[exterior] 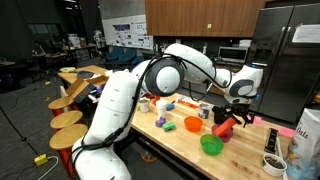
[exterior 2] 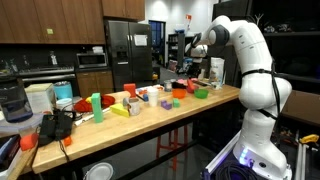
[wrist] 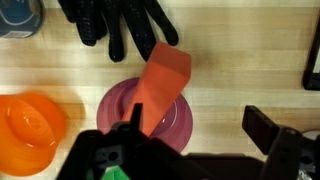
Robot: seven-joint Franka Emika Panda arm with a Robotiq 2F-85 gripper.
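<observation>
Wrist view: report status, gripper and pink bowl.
Gripper open, empty, above pink bowl. Orange-red piece lies tilted in the bowl. Black glove beyond it, orange bowl beside.

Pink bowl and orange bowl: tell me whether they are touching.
Apart. The wrist view shows a strip of bare wooden table between the pink bowl and the orange bowl, so their rims do not meet.
</observation>
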